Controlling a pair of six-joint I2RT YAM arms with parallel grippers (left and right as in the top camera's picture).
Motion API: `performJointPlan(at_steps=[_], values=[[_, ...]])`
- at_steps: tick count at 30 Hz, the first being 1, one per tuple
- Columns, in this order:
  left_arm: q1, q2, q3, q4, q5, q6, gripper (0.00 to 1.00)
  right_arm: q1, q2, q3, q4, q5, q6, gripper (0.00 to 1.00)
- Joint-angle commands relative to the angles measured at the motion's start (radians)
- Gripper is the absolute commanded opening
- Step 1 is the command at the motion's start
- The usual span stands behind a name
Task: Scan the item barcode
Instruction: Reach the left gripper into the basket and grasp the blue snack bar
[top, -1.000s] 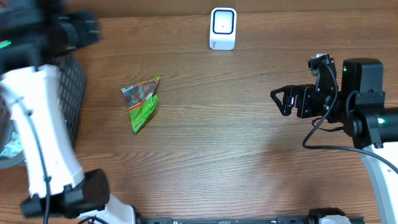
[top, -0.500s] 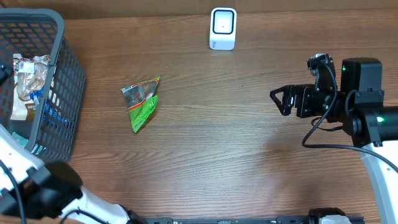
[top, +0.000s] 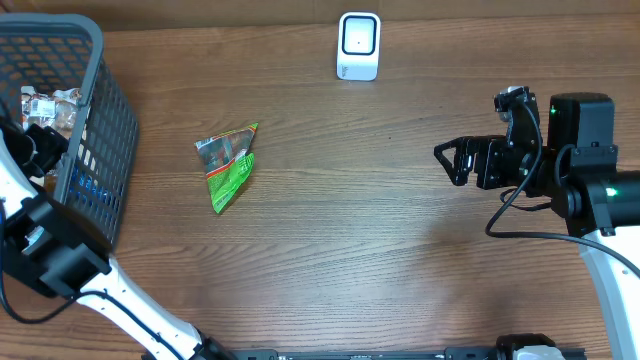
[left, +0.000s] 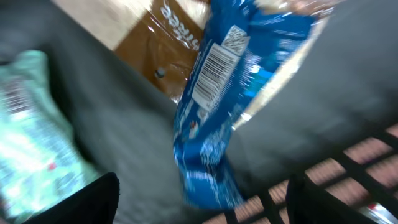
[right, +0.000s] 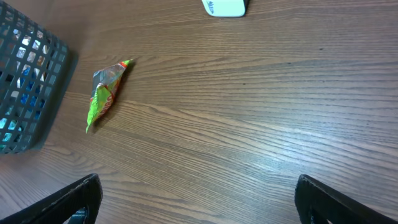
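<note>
A blue packet (left: 214, 106) with a white barcode label (left: 212, 78) lies inside the grey basket (top: 100, 130), printed side towards the left wrist camera. My left gripper (left: 202, 199) is down in the basket, open, with the packet's lower end between its fingers but untouched. A green triangular packet (top: 228, 165) lies on the wooden table left of centre. The white scanner (top: 359, 45) stands at the far edge. My right gripper (top: 450, 163) hovers open over the right side of the table, holding nothing.
The basket holds several other packets: a brown one (left: 155, 43) and a pale green one (left: 31, 124). Its mesh wall (left: 367, 168) is close by the left gripper's right finger. The right wrist view shows the basket (right: 25, 81), green packet (right: 102, 96) and scanner (right: 225, 7).
The left arm, blurred across the basket a second ago, has swung down and now reaches into the basket. Its jaws have narrowed slightly. The right arm has not moved.
</note>
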Motion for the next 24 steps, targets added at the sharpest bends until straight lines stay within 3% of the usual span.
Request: performJointPlan(at_steps=[1, 8, 16, 18, 19, 20, 21, 24], values=[[-0.005, 0.065, -0.002, 0.008, -0.003, -0.010, 0.75, 0.006, -0.002, 0.033, 0.005, -0.005, 0.007, 0.99], [-0.008, 0.146, -0.003, 0.041, -0.006, -0.010, 0.62, 0.006, -0.002, 0.033, 0.005, -0.006, 0.007, 0.99], [-0.029, 0.163, -0.004, 0.071, -0.022, -0.010, 0.55, 0.006, -0.002, 0.033, 0.005, -0.006, 0.007, 0.99], [-0.037, 0.163, -0.004, 0.071, -0.024, -0.010, 0.45, 0.006, -0.002, 0.033, 0.005, -0.005, 0.007, 0.99], [-0.041, 0.163, -0.004, 0.071, -0.026, -0.010, 0.36, 0.006, -0.002, 0.033, 0.005, -0.005, 0.007, 0.99], [-0.043, 0.163, -0.004, 0.070, -0.026, -0.010, 0.16, 0.006, -0.002, 0.033, 0.004, -0.006, 0.007, 0.99], [-0.048, 0.163, -0.004, 0.065, -0.025, -0.010, 0.04, 0.006, -0.002, 0.033, 0.004, -0.005, 0.007, 0.99], [-0.048, 0.148, 0.006, 0.045, -0.023, -0.010, 0.04, 0.006, -0.002, 0.033, 0.004, -0.006, 0.007, 0.99]])
